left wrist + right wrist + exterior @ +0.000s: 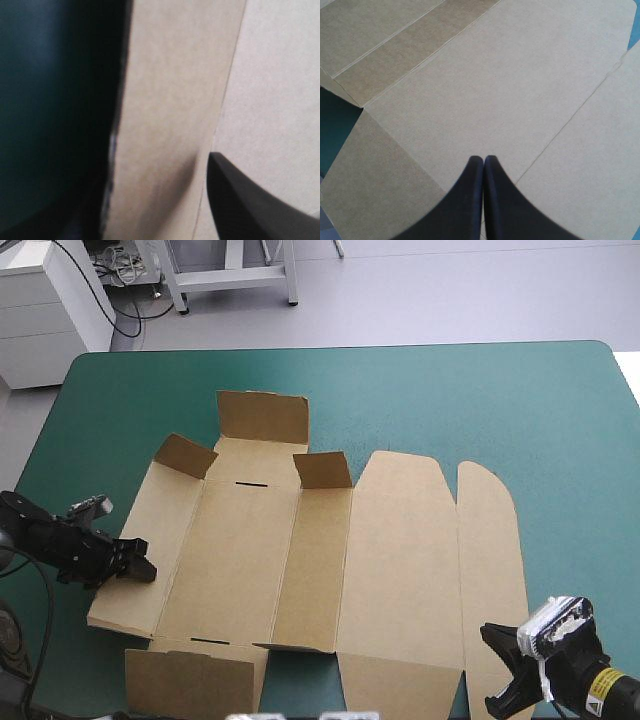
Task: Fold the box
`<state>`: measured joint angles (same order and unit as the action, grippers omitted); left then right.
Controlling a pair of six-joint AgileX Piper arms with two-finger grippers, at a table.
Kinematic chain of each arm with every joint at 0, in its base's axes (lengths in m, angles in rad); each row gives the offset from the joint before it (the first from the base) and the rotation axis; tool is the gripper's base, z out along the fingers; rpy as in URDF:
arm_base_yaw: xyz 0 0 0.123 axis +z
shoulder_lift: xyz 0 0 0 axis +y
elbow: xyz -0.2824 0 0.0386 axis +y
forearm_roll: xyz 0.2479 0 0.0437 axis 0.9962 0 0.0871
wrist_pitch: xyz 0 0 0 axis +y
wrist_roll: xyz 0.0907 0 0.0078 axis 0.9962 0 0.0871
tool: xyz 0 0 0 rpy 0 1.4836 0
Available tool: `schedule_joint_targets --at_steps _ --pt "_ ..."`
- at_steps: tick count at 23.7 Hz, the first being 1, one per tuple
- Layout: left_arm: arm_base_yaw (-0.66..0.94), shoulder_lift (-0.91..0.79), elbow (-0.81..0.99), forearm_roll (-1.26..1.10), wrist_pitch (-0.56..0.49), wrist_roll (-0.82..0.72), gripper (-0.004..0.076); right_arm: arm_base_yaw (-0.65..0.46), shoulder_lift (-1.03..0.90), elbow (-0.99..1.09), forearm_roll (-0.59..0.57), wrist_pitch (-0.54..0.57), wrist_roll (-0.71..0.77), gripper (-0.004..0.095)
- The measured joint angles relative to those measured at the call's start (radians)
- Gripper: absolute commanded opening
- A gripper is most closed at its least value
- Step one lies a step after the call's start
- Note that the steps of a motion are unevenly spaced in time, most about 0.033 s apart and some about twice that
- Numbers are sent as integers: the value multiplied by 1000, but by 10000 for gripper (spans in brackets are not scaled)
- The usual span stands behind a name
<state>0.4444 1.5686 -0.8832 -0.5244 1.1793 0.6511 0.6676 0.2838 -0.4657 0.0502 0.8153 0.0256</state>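
Grey floor [450,290] beyond far edge of teal-green surface [450,400]. White drawer cabinet [45,310] at far left, black cables [122,268] trailing beside it. White metal frame [230,278] standing on floor farther right. Even light.

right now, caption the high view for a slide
box mostly flat, far flaps up; left gripper at its left edge, right gripper by its near right corner

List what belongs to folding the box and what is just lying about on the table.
For the job:
- box, flat, a few flaps raised
- left gripper, at the box's left edge
- right gripper, by the box's near right corner

Lying about:
- nothing loose in view; only the bare teal-green table
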Motion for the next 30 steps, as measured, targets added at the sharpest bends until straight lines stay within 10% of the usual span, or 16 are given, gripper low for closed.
schedule_joint_targets --at_steps 3,16,30 --pt "0 3 8 -12 14 15 -5 0 0 0 0 0 -4 -16" --pt "-38 2 -75 -63 37 154 -8 0 0 0 0 -1 -7 -16" --pt "-687 9 -713 512 45 105 -8 0 0 0 3 -1 -7 -16"
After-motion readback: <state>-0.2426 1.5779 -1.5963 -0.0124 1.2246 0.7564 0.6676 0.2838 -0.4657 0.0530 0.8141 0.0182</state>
